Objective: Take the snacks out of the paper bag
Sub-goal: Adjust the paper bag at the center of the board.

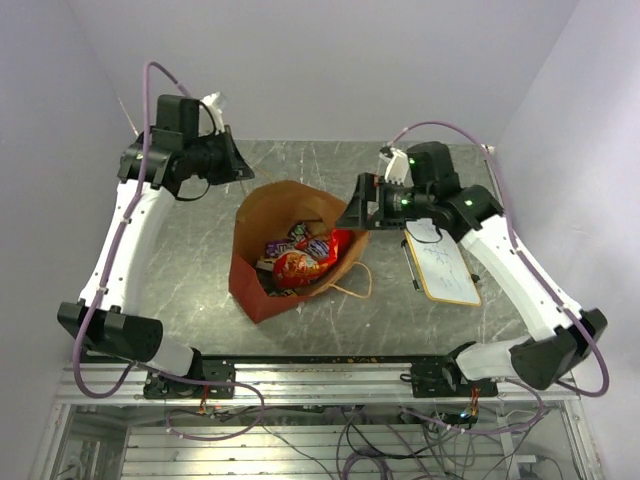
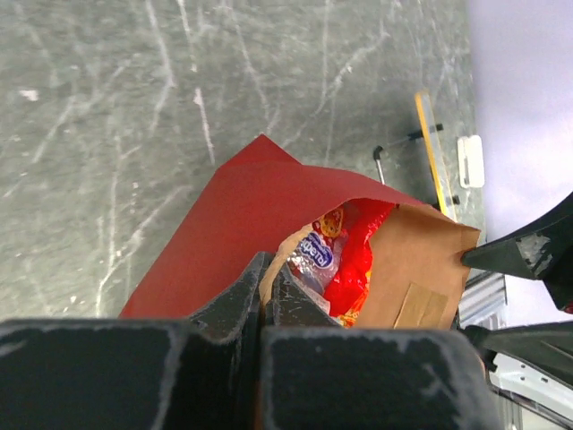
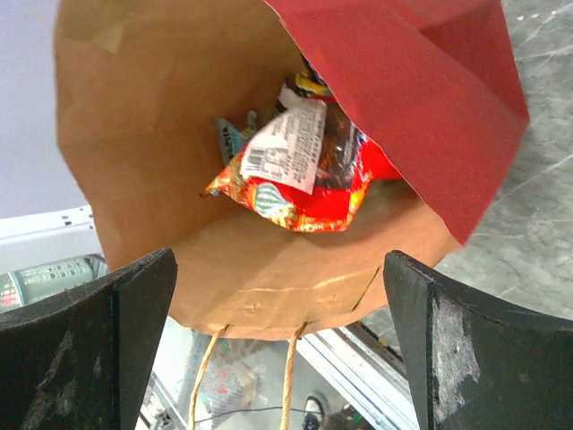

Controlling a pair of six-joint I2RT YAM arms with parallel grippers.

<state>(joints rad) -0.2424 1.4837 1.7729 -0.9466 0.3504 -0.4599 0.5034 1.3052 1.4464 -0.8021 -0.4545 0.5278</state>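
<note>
Because the left gripper is closed at the far-left rim of the paper bag, gripping it or not I cannot tell, the bag may slide when the wide-open right gripper reaches the snacks inside. The white board crowds the right, while bare table shows near left.

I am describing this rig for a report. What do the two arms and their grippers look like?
The left arm and right arm have white links with black joints and bases. A thin purple cable runs along each. Small green lights glow on the right arm. The left gripper and right gripper have black fingers, scuffed grey at the edges.
</note>
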